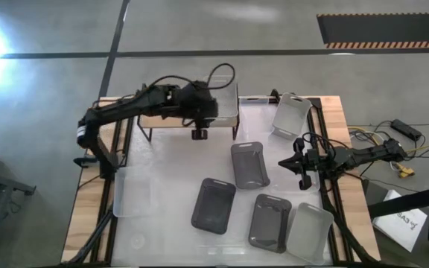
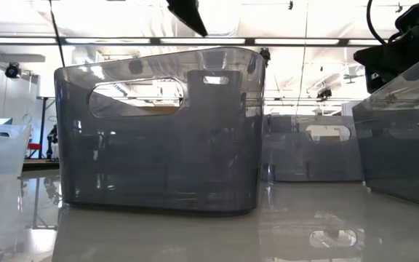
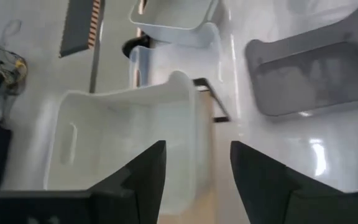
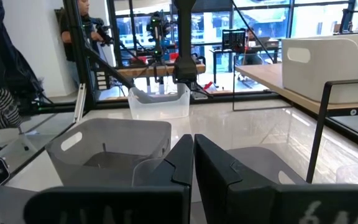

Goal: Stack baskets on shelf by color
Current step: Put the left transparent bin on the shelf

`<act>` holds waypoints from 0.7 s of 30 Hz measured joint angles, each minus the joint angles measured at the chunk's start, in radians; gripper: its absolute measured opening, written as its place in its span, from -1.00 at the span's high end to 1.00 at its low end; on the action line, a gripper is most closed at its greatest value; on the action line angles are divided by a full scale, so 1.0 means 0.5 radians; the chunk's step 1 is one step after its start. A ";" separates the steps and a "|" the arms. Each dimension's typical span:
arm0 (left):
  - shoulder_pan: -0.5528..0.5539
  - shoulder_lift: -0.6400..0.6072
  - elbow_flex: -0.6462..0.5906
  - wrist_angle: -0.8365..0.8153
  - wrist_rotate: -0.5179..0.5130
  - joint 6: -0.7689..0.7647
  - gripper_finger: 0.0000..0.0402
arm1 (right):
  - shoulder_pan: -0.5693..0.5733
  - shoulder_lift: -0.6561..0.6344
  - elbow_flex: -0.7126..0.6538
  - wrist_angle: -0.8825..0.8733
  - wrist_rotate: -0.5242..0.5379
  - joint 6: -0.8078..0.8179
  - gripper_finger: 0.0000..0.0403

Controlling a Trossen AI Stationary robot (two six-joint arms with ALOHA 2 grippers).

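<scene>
Left gripper (image 1: pixel 199 134) fingers (image 3: pixel 143 177) released, spread above whitish basket (image 3: pixel 126 140) sitting on shelf (image 1: pixel 155 120) directly beneath them. Right gripper (image 1: pixel 302 165) fingers clenched empty, just beside grey basket (image 1: pixel 249 164) on worktop (image 1: pixel 166 201); dark baskets (image 1: pixel 214 205) nearer front.

White table (image 1: pixel 170 164) carrying shelf (image 1: pixel 159 123) and baskets (image 1: pixel 249 164)

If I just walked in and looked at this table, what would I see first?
Probably the left hand hanging open at the far side of the table, just above a whitish basket standing on the small wooden shelf. Next you'd spot the dark grey baskets lying scattered over the near half of the white table. The right hand waits shut by the table's right edge.
</scene>
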 joint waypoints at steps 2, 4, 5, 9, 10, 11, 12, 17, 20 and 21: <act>-0.059 -0.070 -0.049 -0.022 0.001 -0.091 0.18 | 0.000 -0.001 0.000 0.000 -0.001 0.000 0.96; -0.137 -0.148 -0.128 -0.026 0.001 -0.182 0.18 | 0.000 0.000 0.000 0.000 0.000 0.000 0.96; -0.185 -0.186 -0.180 -0.028 0.003 -0.225 0.18 | 0.000 0.000 -0.001 0.000 0.000 0.000 0.96; -0.411 -0.300 -0.401 -0.028 -0.016 -0.443 0.18 | 0.000 0.000 0.000 0.000 0.000 0.000 0.96; -0.475 -0.327 -0.461 -0.023 -0.053 -0.504 0.18 | -0.001 0.000 0.000 0.000 0.000 0.000 0.96; -0.542 -0.348 -0.523 -0.025 -0.092 -0.561 0.18 | 0.000 0.000 -0.001 0.000 0.000 0.000 0.96; -0.605 -0.373 -0.587 -0.027 -0.128 -0.618 0.18 | 0.000 0.000 -0.001 0.000 0.000 0.000 0.96; -0.917 -0.486 -0.866 -0.028 -0.179 -0.990 0.18 | 0.000 0.000 0.000 0.000 -0.001 0.000 0.96; -1.102 -0.536 -0.995 -0.034 -0.183 -1.275 0.18 | -0.001 0.000 0.000 0.000 -0.001 0.000 0.96; -1.171 -0.552 -1.038 -0.035 -0.183 -1.367 0.18 | 0.000 0.000 0.000 0.000 0.000 0.000 0.96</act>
